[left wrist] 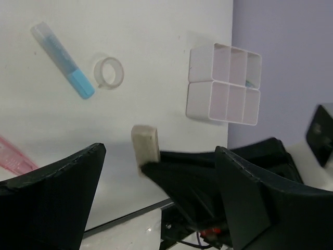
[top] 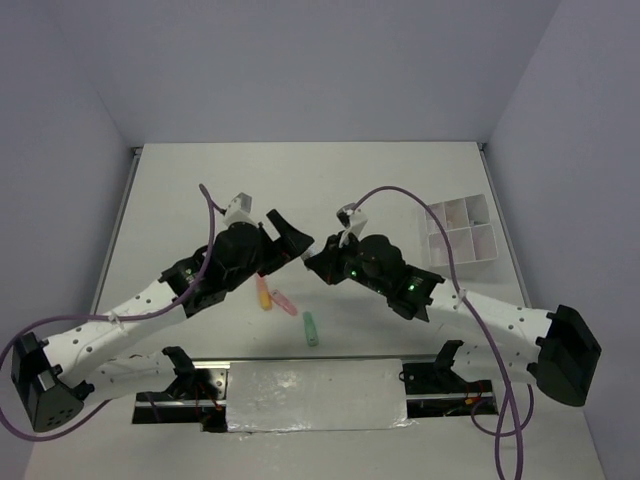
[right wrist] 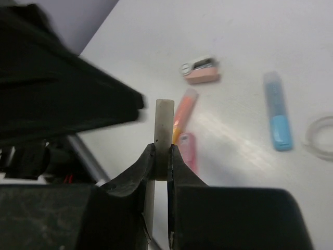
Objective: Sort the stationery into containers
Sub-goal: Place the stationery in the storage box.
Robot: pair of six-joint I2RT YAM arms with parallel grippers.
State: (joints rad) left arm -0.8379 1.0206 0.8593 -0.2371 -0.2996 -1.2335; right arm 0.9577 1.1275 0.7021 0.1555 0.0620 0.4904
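A beige eraser stands upright above the table, with my right gripper shut on its lower end. In the left wrist view the same eraser sits at the tip of the right gripper's black fingers. It lies beyond the wide-apart jaws of my left gripper, which is open and not touching it. Both grippers meet over the table's middle: left gripper, right gripper. The white divided tray stands at the right, also visible from the left wrist as the tray.
On the table lie an orange marker, a pink marker and a green marker. A blue marker and a clear tape ring lie further back. A pink item with a white clip lies beyond the orange marker.
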